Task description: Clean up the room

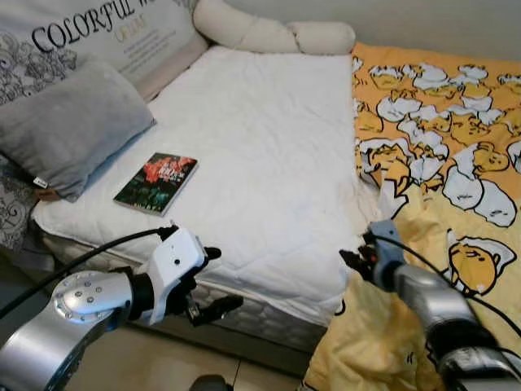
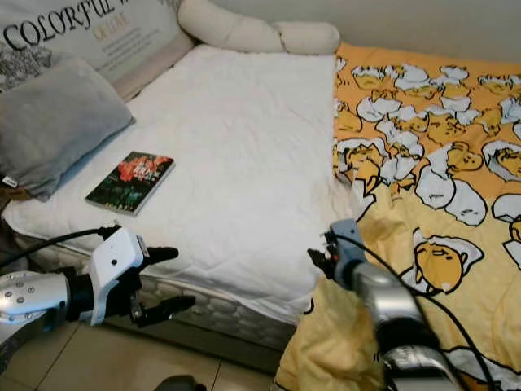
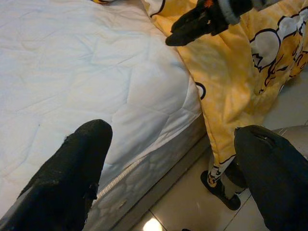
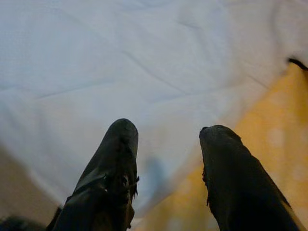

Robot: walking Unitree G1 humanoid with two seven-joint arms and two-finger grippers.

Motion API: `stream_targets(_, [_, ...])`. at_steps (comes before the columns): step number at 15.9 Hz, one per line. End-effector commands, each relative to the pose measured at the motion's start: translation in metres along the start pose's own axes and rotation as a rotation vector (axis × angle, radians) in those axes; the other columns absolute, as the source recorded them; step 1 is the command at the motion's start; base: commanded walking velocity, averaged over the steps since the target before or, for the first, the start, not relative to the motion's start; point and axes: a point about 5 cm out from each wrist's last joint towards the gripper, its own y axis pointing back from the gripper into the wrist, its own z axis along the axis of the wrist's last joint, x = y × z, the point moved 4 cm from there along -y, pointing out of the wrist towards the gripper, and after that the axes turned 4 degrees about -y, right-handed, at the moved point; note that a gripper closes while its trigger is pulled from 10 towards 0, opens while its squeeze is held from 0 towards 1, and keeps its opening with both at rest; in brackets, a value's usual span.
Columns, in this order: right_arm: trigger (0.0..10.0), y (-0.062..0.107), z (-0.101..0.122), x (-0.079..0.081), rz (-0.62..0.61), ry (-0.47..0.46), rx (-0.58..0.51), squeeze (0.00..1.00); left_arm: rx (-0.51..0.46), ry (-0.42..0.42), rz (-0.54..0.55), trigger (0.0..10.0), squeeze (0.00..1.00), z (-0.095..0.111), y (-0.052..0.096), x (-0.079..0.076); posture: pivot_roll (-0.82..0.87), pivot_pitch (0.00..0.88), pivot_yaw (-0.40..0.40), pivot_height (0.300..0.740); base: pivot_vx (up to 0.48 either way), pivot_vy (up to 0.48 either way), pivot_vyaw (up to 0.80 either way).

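The left gripper (image 1: 218, 279) hovers at the near edge of the white mattress (image 1: 269, 163), fingers spread wide and empty, while the right gripper (image 1: 356, 259) hangs with its fingers parted and nothing between them at the spot where the yellow cartoon-print blanket (image 1: 440, 163) spills off the bed toward the tiled floor (image 3: 250, 211). A dark book with a red flower cover (image 1: 156, 182) lies flat on the mattress, just beside a grey pillow (image 1: 69, 122). A long cream bolster (image 1: 269, 32) lies along the head of the bed.
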Motion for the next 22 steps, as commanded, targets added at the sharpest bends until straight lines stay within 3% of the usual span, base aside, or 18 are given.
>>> stream_targets(1, [10.0,-0.003,-0.004,-0.005,-0.077,0.002,0.01,1.0,0.006,-0.005,0.01,10.0,0.16,0.0,0.0,0.002,0.17,0.003,0.017,0.74,0.0,0.0,0.0])
stream_targets(2, [10.0,-0.008,-0.003,-0.005,-0.163,-0.027,0.003,1.0,0.006,-0.006,0.01,10.0,0.16,0.0,0.0,0.003,0.17,0.006,0.024,0.74,0.0,0.0,0.0])
stream_targets(3, [10.0,-0.011,-0.004,-0.004,-0.197,-0.064,0.002,0.67,0.007,-0.007,0.009,10.0,0.16,0.0,0.001,0.003,0.17,0.007,0.024,0.74,0.0,0.0,0.0])
stream_targets(4, [10.0,-0.013,-0.008,-0.004,-0.261,-0.045,0.022,0.0,0.007,-0.008,0.008,10.0,0.16,0.001,0.0,0.003,0.17,0.008,0.026,0.74,0.0,0.0,0.0])
stream_targets(6, [10.0,-0.014,-0.012,-0.007,-0.355,-0.005,0.039,0.0,0.005,-0.009,0.006,10.0,0.16,0.001,0.0,0.003,0.18,0.015,0.025,0.74,0.0,0.0,0.0])
stream_targets(9, [9.7,-0.017,-0.022,0.001,-0.365,-0.015,0.09,0.0,0.006,-0.005,0.002,10.0,0.16,0.001,0.001,0.002,0.18,0.022,0.024,0.74,0.0,0.0,0.0])
stream_targets(10, [2.8,-0.017,-0.024,0.001,-0.364,0.0,0.104,0.0,0.006,-0.003,0.0,10.0,0.16,0.0,0.001,0.002,0.18,0.022,0.025,0.74,0.0,0.0,0.0])
stream_targets(12, [0.3,-0.017,-0.025,0.0,-0.356,0.003,0.112,0.0,0.006,-0.002,-0.002,10.0,0.16,0.0,0.001,0.002,0.17,0.02,0.027,0.74,0.0,0.0,0.0])
stream_targets(22, [0.0,-0.014,-0.029,-0.006,-0.304,-0.004,0.131,0.0,0.003,-0.008,0.002,10.0,0.16,0.001,-0.003,0.006,0.18,0.007,0.029,0.74,0.0,0.0,0.0])
